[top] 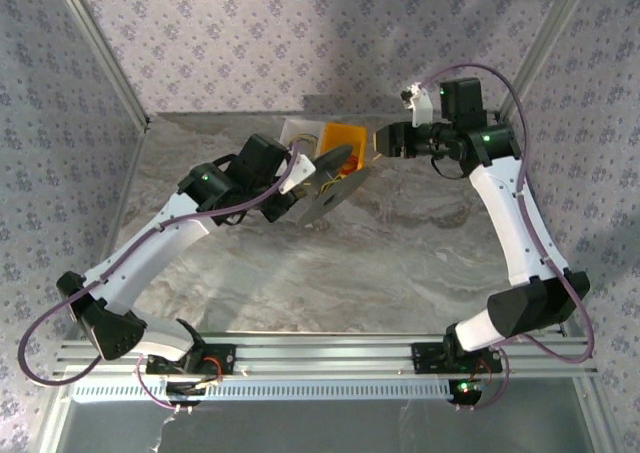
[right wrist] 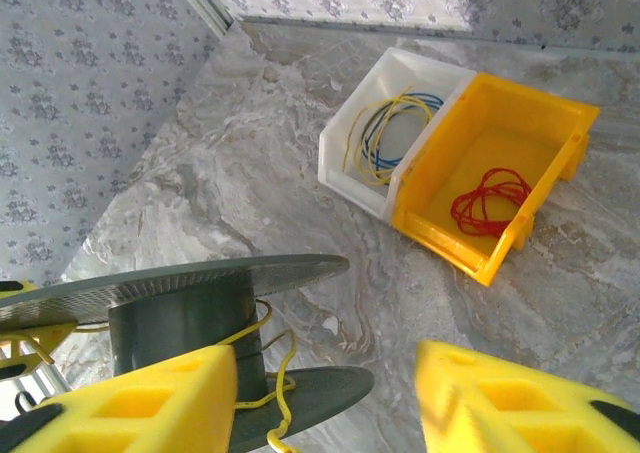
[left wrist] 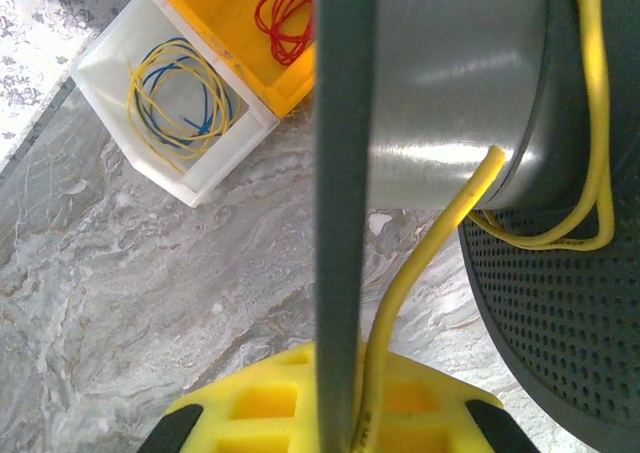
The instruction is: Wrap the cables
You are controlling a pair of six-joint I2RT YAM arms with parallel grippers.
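- Winding looked barely begun (my reading): the cord lay in a loose turn or so round the hub of the spool, which was held above the desk just near of the bins.
- The left tool was clamped on the spool's flange. The right tool stood part open, gripping nothing.
- Next, probably, the right tool had to catch the slack cord and lead it round the hub.
- Counted: one spool, one cord on it, two bins with coils of wire in them: white bin, yellow bin.
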